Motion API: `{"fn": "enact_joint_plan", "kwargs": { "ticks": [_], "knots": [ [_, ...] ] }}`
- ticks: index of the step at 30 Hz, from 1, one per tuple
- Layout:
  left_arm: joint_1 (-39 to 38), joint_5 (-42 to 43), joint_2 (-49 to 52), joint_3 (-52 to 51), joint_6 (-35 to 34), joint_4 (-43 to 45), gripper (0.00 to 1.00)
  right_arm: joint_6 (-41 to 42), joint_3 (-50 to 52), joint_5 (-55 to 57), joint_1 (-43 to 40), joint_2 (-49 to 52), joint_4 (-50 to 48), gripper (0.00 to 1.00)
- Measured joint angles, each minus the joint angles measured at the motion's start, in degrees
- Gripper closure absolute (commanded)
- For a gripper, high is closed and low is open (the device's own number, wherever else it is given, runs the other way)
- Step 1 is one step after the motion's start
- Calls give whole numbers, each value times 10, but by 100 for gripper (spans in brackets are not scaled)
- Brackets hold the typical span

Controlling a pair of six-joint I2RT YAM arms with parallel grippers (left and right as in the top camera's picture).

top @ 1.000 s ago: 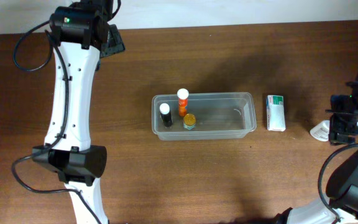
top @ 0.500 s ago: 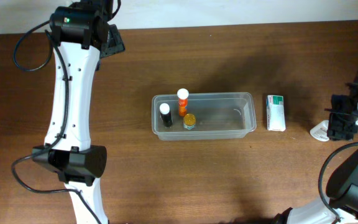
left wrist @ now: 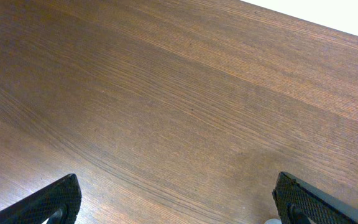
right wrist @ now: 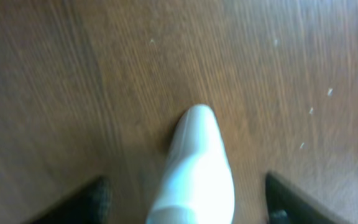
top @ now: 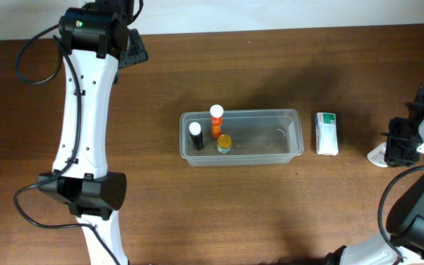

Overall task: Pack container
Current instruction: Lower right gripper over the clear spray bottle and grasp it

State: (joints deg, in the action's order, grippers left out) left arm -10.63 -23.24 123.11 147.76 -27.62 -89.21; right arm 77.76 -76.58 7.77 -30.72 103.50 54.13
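Observation:
The clear container (top: 285, 136) sits mid-table and holds a black bottle with a white cap (top: 196, 136), an orange bottle with a white cap (top: 216, 120) and a small amber jar (top: 224, 143). A white and green box (top: 326, 133) lies just right of it. My right gripper (top: 402, 151) is open at the table's right edge, over a white object (right wrist: 197, 168) that lies between its fingers, untouched. That object also shows in the overhead view (top: 377, 155). My left gripper (left wrist: 179, 202) is open and empty over bare wood at the far left corner.
The left arm's white links (top: 87, 110) run down the left side of the table. The table's far edge (left wrist: 328, 25) shows in the left wrist view. The right arm's cables and base are at the right edge.
My right gripper has shifted slightly over the white object at the right edge. The left arm and the container's contents have not moved.

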Motion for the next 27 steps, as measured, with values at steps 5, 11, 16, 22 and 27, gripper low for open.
{"fn": "enact_joint_plan", "kwargs": {
  "ticks": [5,11,16,22,27],
  "knots": [
    [0,0,0,0,0,0,1,1,0,4,0,3,-4,66],
    [0,0,0,0,0,0,1,-2,0,4,0,3,0,82],
    [0,0,0,0,0,0,1,-34,0,3,0,3,-1,87],
    [0,0,0,0,0,0,1,-125,0,3,0,3,-11,96],
    [0,0,0,0,0,0,1,-254,-19,3,0,3,-10,96]
  ]
}}
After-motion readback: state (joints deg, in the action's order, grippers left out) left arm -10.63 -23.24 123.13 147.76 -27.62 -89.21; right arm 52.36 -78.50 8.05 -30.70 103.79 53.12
